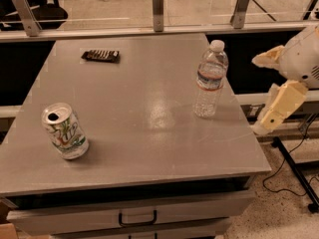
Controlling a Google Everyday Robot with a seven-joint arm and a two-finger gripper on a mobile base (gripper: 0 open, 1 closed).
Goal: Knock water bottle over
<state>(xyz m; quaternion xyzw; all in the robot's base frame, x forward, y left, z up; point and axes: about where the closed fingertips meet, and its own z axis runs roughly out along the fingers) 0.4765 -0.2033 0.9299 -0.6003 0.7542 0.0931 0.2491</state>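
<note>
Grey table bears upright water bottle, soda can; end effector, spread apart, alongside.

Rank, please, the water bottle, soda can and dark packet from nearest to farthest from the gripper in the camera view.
From the gripper, off the table's right edge:
1. water bottle, right side.
2. dark packet, back left.
3. soda can, front left.
</note>
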